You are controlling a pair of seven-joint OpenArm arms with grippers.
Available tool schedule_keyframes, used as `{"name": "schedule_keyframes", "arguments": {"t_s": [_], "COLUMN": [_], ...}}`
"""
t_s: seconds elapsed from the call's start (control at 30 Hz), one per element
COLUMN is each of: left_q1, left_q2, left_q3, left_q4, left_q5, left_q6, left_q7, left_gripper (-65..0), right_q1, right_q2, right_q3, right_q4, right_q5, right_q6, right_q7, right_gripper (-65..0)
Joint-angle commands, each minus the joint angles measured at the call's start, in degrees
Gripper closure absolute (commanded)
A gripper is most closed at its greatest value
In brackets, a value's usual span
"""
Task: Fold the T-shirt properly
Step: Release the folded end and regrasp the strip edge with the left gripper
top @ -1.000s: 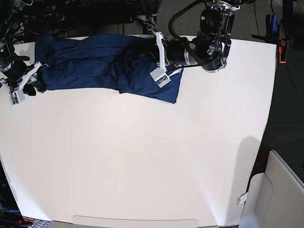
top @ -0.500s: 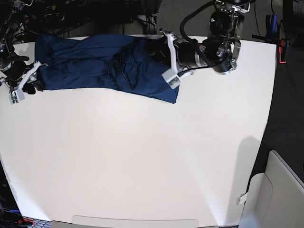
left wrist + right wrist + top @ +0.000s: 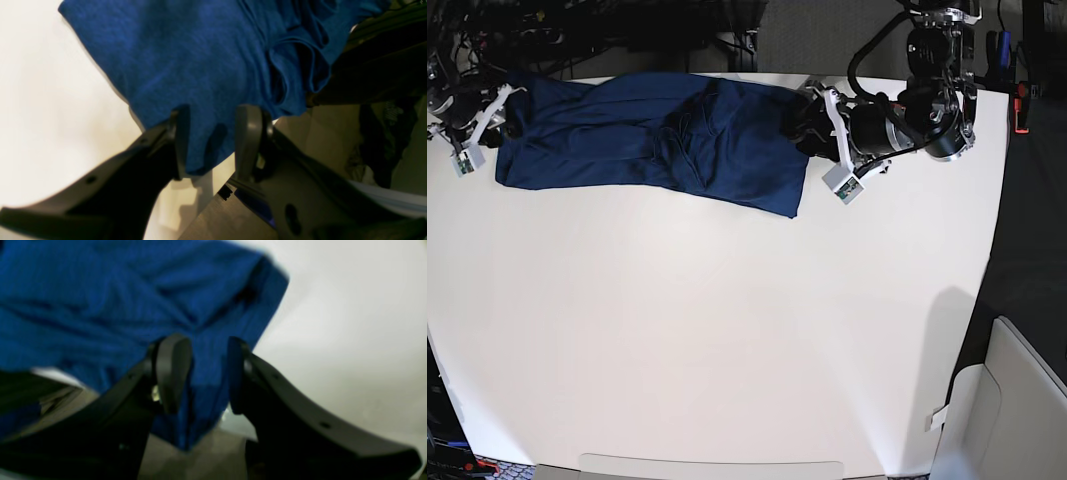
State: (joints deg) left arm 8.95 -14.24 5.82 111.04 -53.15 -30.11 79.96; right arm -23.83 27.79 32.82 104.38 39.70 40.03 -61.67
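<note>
Lying bunched along the counter's [image 3: 727, 330] far edge, T-shirt [image 3: 647, 130] held by neither arm: left gripper [image 3: 210, 140] and right gripper [image 3: 208, 373] both part-open, jaws hovering above the cloth.

The T-shirt [image 3: 647, 135] lies stretched out along the far edge of the table [image 3: 727, 340], and the near part of the table is in front of it. My left gripper [image 3: 819, 135] is at the shirt's right end in the base view, and my right gripper [image 3: 482, 125] is at its left end. In each wrist view the cloth's edge sits below my fingers [image 3: 245, 140], with the table beside it.
</note>
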Motion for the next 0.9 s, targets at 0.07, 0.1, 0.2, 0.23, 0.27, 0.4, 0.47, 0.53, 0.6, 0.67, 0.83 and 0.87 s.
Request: {"name": "schedule_keyframes", "arguments": {"t_s": [0.07,0.1,0.2,0.23,0.27,0.4,0.47,0.53,0.6,0.67,0.83,0.87], "left_q1": [-0.29,0.06,1.64,1.73,1.73,0.85,-0.91,-1.96,-3.19,-4.42,-9.17,-10.58], "left_q2": [1.98,3.03,5.05,5.76,6.28,6.9,6.99,8.48,10.24,11.73,13.76,14.2], "left_q3": [-0.42,-0.42,-0.33,-0.33,-0.33,0.2,0.37,1.16,0.37,0.37,-1.74,-2.62], "left_q4": [1.09,1.0,1.0,0.74,0.3,-1.81,-2.96,-5.07,-7.18,-7.26,-13.24,-15.18], "left_q5": [-0.96,-0.79,-0.35,-0.17,0.09,2.99,2.9,2.99,2.99,2.99,3.08,3.08], "left_q6": [-0.09,0.0,0.0,0.0,0.0,-0.35,-0.35,-0.09,0.0,0.0,0.0,0.0], "left_q7": [0.04,0.04,0.04,0.04,-0.27,-2.56,-2.56,-2.91,-3.17,-3.7,-5.63,-6.16], "left_gripper": [-22.4,-22.4,-21.6,-20.8,-20.0,-14.4,-11.9,-10.5,-10.1,-10.1,-10.1,-10.0], "right_q1": [-0.21,-0.03,0.58,1.2,1.55,3.75,4.8,5.68,5.86,5.86,6.65,6.65], "right_q2": [1.35,0.91,-0.58,-1.11,-1.64,-3.31,-4.1,-4.8,-5.07,-5.07,-5.15,-5.15], "right_q3": [0.63,0.63,0.54,0.46,0.37,0.37,0.37,0.37,0.37,0.37,0.37,0.37], "right_q4": [0.72,0.72,0.72,0.63,0.63,0.63,0.63,0.63,0.63,0.63,0.55,0.55], "right_q5": [0.78,0.78,0.78,0.78,0.78,0.69,0.69,0.69,0.69,0.69,0.69,0.69], "right_q6": [-0.03,-0.03,-0.03,-0.03,-0.03,-0.03,-0.03,-0.03,-0.03,-0.03,-0.03,-0.03], "right_q7": [1.05,1.05,1.05,1.05,0.97,-1.76,-3.25,-3.61,-3.69,-3.69,-3.61,-3.61], "right_gripper": [-20.9,-20.9,-20.9,-20.9,-20.9,-20.9,-20.9,-20.9,-20.9,-20.9,-20.9,-20.9]}}
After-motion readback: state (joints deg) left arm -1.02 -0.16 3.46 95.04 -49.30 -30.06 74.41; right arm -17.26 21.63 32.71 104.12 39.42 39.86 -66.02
